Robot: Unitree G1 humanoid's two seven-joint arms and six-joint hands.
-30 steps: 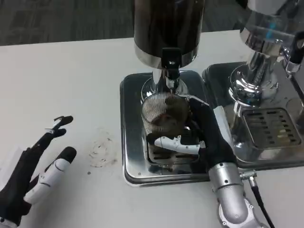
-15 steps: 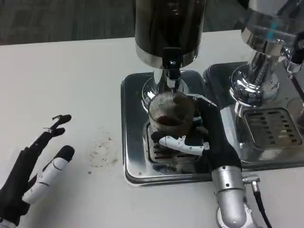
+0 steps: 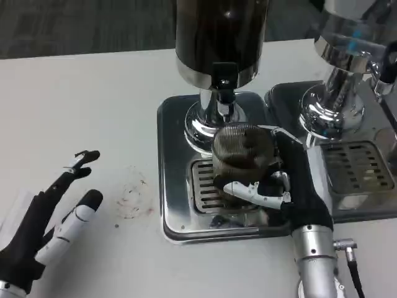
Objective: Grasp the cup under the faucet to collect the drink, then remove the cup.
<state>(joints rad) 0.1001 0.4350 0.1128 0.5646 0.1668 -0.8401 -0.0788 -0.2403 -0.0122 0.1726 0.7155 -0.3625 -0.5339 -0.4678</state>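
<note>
I see my right hand (image 3: 273, 180) wrapped around the cup (image 3: 242, 155), thumb (image 3: 251, 190) clamped on its lower front, fingers hidden behind the glass. The cup is ribbed, clear, upright, with dark drink inside, I think; glare makes the level hard to read. It sits over the slotted grate of the drip tray (image 3: 177, 167), just in front of and slightly right of the faucet (image 3: 224, 84), not directly beneath the spout. Whether its base touches the grate I cannot tell. The dark dispenser (image 3: 220, 37) stands behind on the tray. A second chrome machine (image 3: 347, 93) stands just beside it on the right. My left hand (image 3: 49, 223) hovers above the table (image 3: 93, 112), well apart from the tray, fingers spread, holding nothing. A faint stain (image 3: 133, 198) marks the table between that hand and the tray.
</note>
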